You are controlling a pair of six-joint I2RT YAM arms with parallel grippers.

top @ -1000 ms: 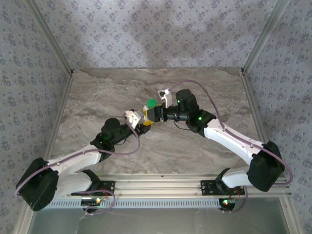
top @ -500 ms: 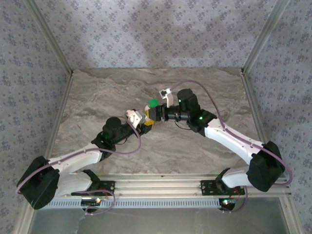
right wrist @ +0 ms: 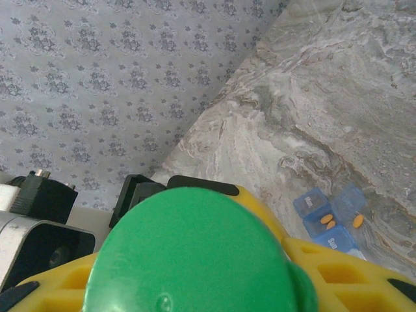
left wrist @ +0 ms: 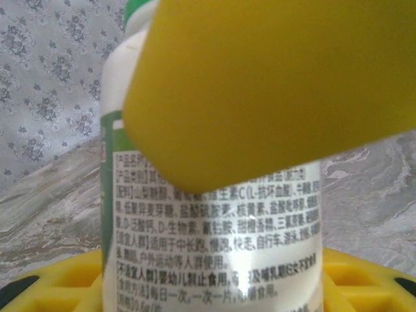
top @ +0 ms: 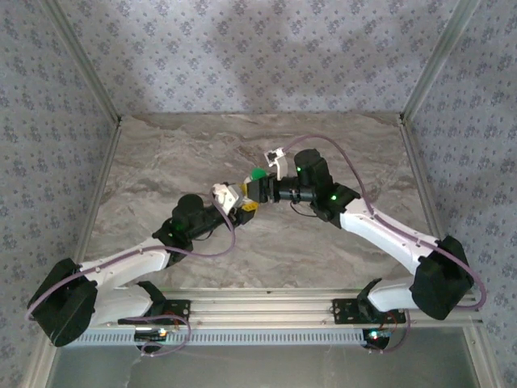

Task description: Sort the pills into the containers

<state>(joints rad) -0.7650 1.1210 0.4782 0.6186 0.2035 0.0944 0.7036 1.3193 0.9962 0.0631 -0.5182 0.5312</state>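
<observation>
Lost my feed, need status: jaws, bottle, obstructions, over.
Grip unclear: left jaws around bottle, right jaws around green cap. Bottle mid-table. Pill box apart, not in way.

Both arms wore white shells between bulky black joints, the left arm (top: 129, 263) and the right arm (top: 388, 234) alike. The left claw (top: 245, 208) and the right claw (top: 257, 188) carried yellow ribbed plastic fingers (left wrist: 273, 84). A mauve cable (top: 231, 232) looped back from behind each claw. Small green lights (top: 330, 196) glowed just behind the right claw.
</observation>
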